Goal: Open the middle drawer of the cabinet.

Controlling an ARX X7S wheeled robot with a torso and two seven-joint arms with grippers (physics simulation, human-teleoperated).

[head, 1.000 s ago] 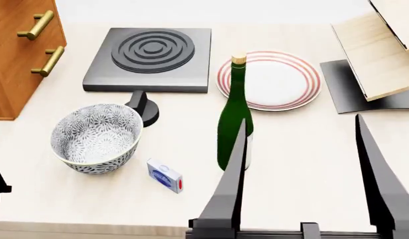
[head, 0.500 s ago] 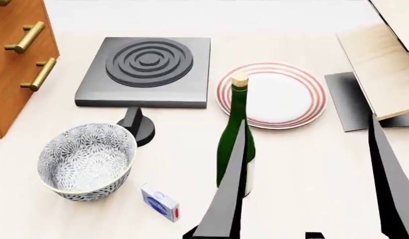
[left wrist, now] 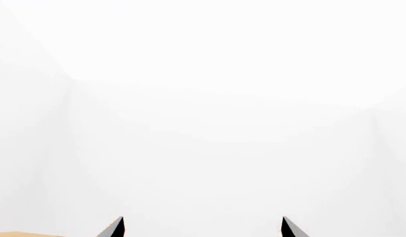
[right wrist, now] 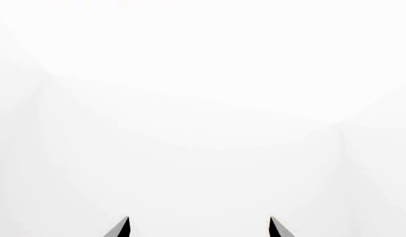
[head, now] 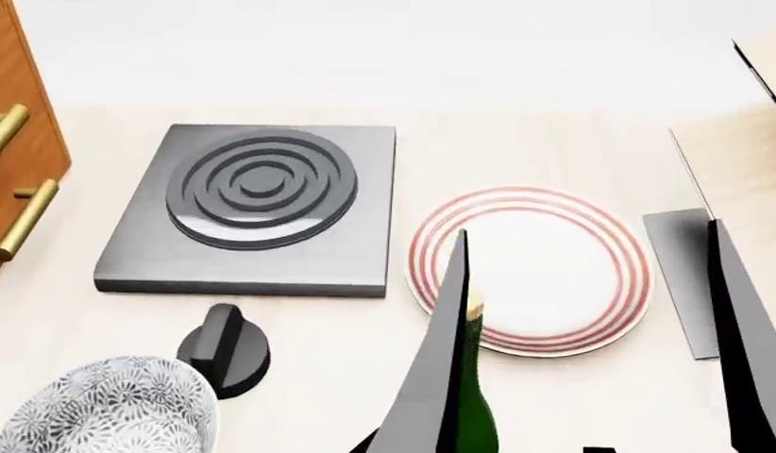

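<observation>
The orange-brown cabinet (head: 21, 90) shows only as a strip at the left edge of the head view. Two brass bar handles show on its stacked fronts, one higher (head: 0, 132) and one lower (head: 23, 222). I cannot tell which front is the middle drawer. Both fronts look flush. My right gripper (head: 587, 226) is open and empty, its two dark fingers rising in the foreground, far right of the cabinet. In the right wrist view it (right wrist: 198, 219) faces blank white. My left gripper (left wrist: 202, 219) is open and empty, and is out of the head view.
On the pale tabletop sit a grey stove plate (head: 256, 203), its black knob (head: 225, 349), a patterned bowl (head: 105, 411), a red-ringed plate (head: 539, 274) and a green bottle (head: 470, 415) behind my right finger. A pale wood rack (head: 753, 160) stands on a dark base (head: 684, 274) at right.
The head view has moved in and forward: everything slid down the frame and grew. The cabinet slipped further off the left edge, and the small blue-white box left the view.
</observation>
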